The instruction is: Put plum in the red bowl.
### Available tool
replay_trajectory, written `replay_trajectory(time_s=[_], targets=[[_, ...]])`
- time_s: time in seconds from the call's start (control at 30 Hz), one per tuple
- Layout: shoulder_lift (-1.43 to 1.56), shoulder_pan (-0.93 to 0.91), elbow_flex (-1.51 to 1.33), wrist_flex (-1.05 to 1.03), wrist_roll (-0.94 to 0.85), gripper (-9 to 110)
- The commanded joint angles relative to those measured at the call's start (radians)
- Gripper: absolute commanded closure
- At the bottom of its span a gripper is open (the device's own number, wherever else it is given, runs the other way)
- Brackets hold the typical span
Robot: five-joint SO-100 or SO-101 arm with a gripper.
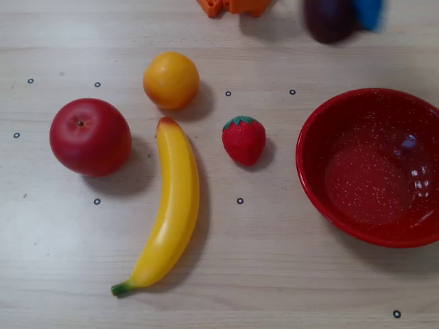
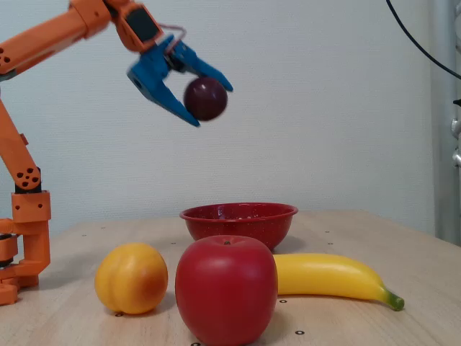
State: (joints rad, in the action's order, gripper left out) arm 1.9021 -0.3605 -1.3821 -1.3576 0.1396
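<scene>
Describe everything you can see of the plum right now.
The plum is small, round, glossy and dark maroon, almost black. In the fixed view it hangs high above the table, clamped between the blue jaws of the gripper, touching nothing else. The overhead view shows it blurred at the top edge, not yet over the red bowl.

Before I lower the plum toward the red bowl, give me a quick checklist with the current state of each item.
1. Plum held between the blue fingers of the claw: ok.
2. Plum lifted well clear of the table: ok.
3. Red bowl empty inside: ok.
4. Plum directly over the bowl: not ok in the overhead view, it sits beyond the rim.
5. Strawberry apart from the bowl: ok.
6. Grip firmness: cannot tell.
</scene>
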Motion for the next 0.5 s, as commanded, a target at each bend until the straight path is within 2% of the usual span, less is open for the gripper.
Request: replay_trajectory(time_s=[0.0, 0.13, 0.3, 0.47], targets=[[-0.017, -0.064, -0.014, 0.187, 0.041, 101], [-0.104, -0.118, -0.126, 0.377, 0.118, 101], [-0.241, -0.155, -0.14, 0.431, 0.169, 101], [-0.379, -0.155, -0.072, 0.402, 0.16, 83]])
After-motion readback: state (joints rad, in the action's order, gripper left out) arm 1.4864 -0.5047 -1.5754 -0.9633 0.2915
